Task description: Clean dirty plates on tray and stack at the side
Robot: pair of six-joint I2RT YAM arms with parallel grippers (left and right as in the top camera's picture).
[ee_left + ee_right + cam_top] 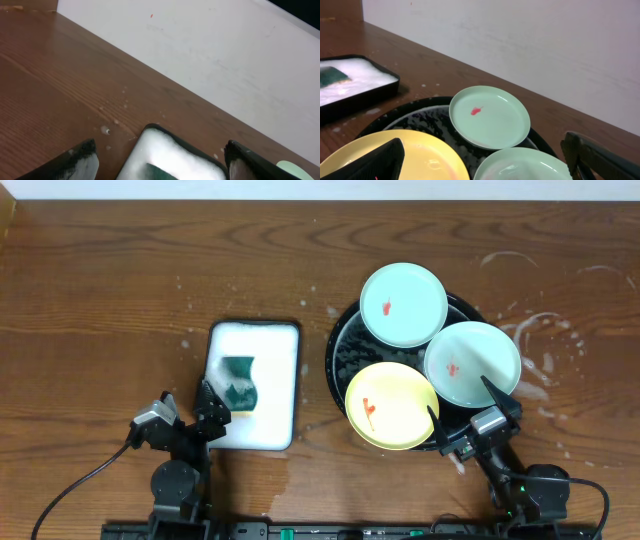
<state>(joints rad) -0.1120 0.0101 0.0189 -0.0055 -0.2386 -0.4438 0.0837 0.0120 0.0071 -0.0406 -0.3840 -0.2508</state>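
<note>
Three plates lie on the round black tray (340,352): a mint-green plate (403,304) at the back, another mint-green plate (472,363) at the right and a yellow plate (392,405) at the front. Each carries a small red smear. My right gripper (458,398) stands open at the tray's near edge, one finger over the yellow plate (420,155), the other over the near mint plate (530,167). The far mint plate (490,116) lies ahead. My left gripper (190,395) stands open at the near left corner of the foam dish, holding nothing.
A black rectangular dish (282,380) full of foam holds a green sponge (238,383), left of the tray; it also shows between my left fingers (82,160). Whitish soap streaks (540,340) mark the wooden tabletop right of the tray. A pale wall runs behind the table.
</note>
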